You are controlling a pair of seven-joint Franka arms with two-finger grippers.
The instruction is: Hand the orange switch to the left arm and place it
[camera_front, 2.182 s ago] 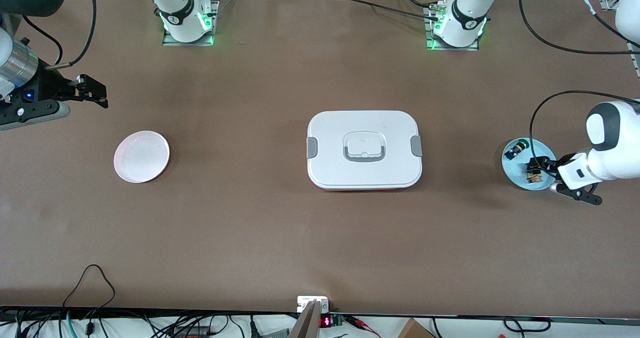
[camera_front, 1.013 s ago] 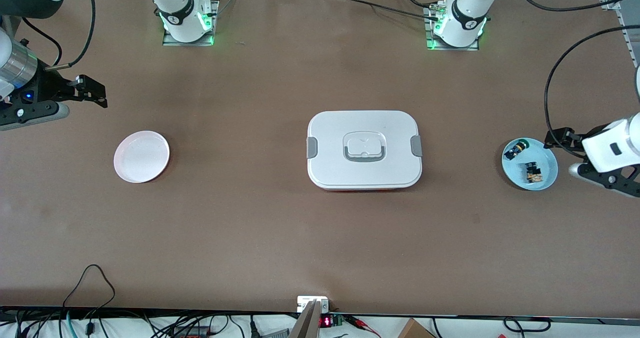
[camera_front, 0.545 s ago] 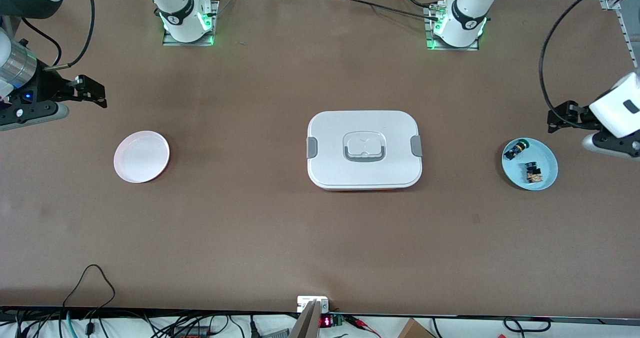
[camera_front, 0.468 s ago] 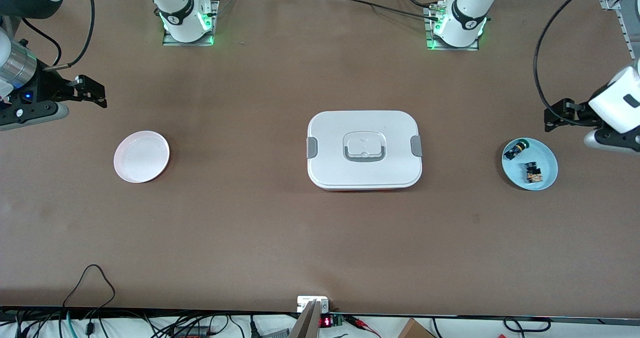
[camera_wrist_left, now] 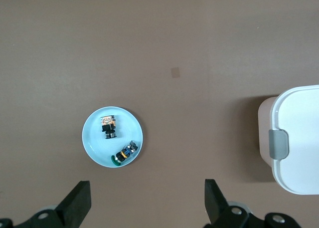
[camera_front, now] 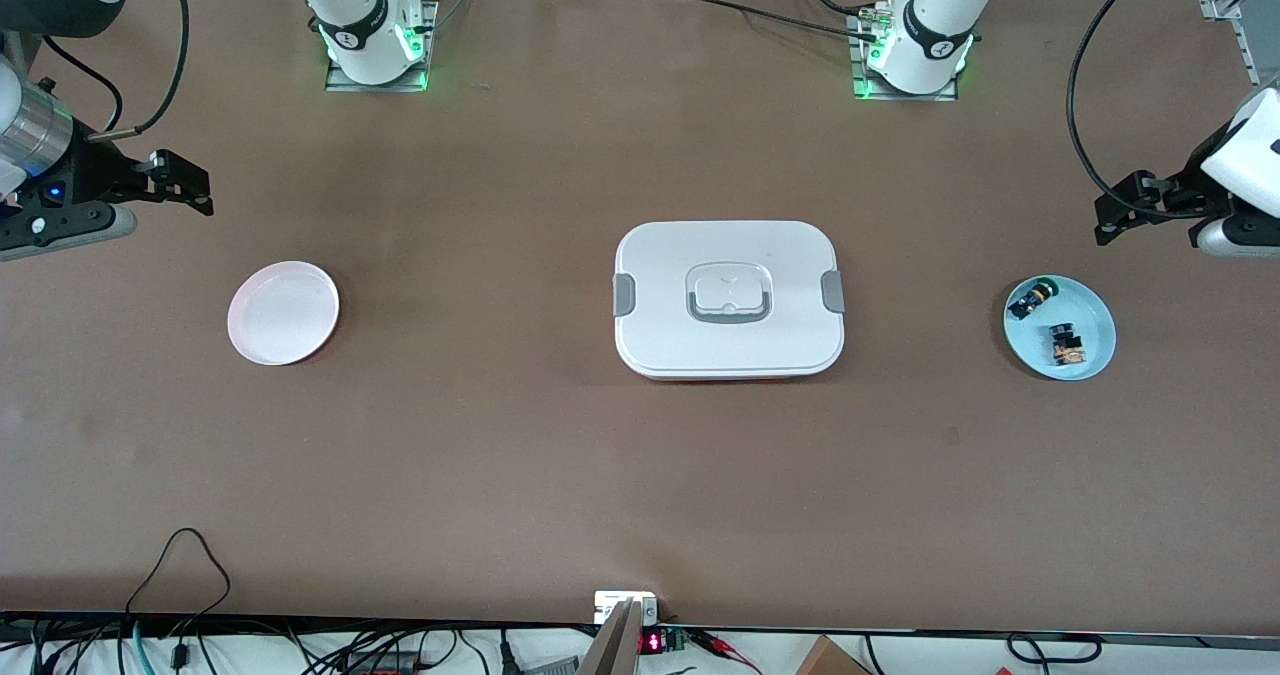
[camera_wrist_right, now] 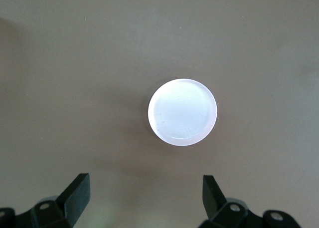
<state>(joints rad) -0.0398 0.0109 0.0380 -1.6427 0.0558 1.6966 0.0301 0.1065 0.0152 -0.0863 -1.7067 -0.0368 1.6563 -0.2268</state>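
Left hand [camera_front: 1108, 221] hangs open and empty above the blue dish [camera_front: 1095, 307] at frame right, orange switch [camera_front: 1067, 345] lying in that dish, right hand [camera_front: 195, 190] open, waiting upper left; placement appears done.

Orange switch [camera_front: 1070, 351] on blue plate [camera_front: 1094, 307]

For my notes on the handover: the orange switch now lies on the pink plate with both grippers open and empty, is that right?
Not quite: the orange switch lies on the blue plate, as the left wrist view shows. The pink plate is bare. The left gripper and the right gripper are indeed open and empty.
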